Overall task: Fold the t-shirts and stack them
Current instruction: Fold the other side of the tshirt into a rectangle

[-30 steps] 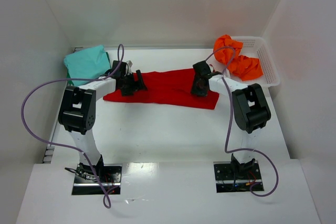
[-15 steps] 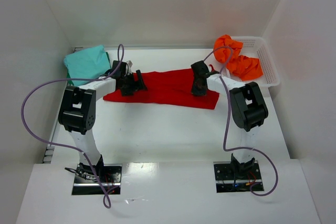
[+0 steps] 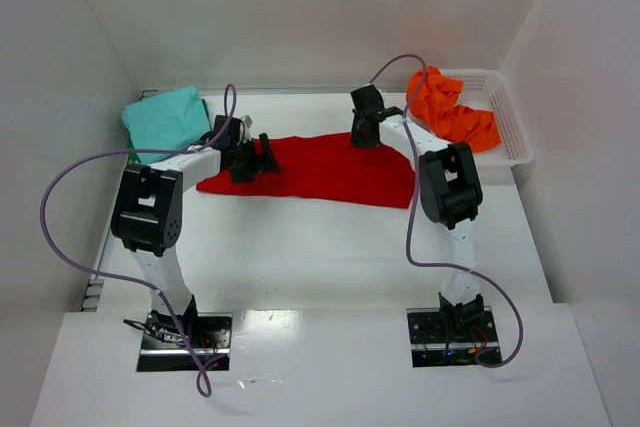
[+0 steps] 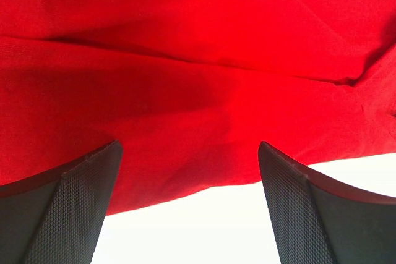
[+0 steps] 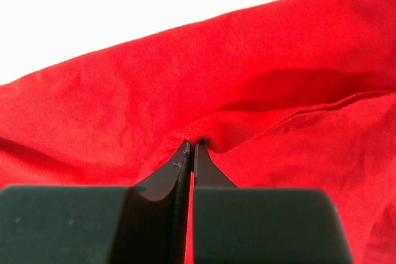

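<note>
Teal shirt (image 3: 165,119): folded, far-left corner of tabletop (image 3: 300,247).
Left claw (image 3: 258,159): arm bent low, pointing right over the left end of the red shirt (image 3: 335,169). Only the wrist view shows its jaws spread wide above the hem, holding nothing.
Red shirt: spread flat mid-tabletop.
Right claw (image 3: 362,129): arm stretched to the shirt's far edge. Wrist view shows it pinched tight on a cloth fold.
Orange shirt (image 3: 455,112): crumpled in basket (image 3: 510,122), far right.
</note>
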Action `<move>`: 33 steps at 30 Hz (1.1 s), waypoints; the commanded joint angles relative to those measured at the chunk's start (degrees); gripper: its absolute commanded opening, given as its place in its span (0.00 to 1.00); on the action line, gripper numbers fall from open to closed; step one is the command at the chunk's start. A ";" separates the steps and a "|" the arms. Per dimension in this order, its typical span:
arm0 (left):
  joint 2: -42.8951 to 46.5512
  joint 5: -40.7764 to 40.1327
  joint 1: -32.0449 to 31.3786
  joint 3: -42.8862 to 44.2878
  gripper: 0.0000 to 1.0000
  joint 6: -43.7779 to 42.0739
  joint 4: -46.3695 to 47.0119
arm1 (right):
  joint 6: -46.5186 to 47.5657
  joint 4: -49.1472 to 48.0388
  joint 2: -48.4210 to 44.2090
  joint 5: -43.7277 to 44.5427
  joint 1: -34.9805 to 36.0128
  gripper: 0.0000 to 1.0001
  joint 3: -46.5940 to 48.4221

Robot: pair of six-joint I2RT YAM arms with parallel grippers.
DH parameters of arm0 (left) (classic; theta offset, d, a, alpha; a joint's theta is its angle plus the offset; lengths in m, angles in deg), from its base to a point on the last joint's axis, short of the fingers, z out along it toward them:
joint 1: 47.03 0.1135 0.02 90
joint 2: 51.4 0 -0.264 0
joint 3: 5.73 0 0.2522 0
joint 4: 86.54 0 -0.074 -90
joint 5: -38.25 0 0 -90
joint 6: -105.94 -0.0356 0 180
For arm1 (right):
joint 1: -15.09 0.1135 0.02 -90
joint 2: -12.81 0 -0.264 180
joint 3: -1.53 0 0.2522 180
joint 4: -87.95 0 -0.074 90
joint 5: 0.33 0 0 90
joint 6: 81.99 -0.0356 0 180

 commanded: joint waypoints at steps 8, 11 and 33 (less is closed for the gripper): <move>-1.22 1.39 0.11 2.24 0.98 -1.23 0.40 | 4.49 -1.12 4.60 -2.38 0.41 0.65 10.66; -0.69 1.39 0.11 2.77 0.98 -1.76 -0.74 | 4.49 -3.39 1.36 -2.38 0.41 0.87 8.39; -3.32 -8.12 0.54 16.04 0.99 -54.31 -11.64 | -4.82 -10.89 -35.47 -6.07 -2.93 1.00 -31.43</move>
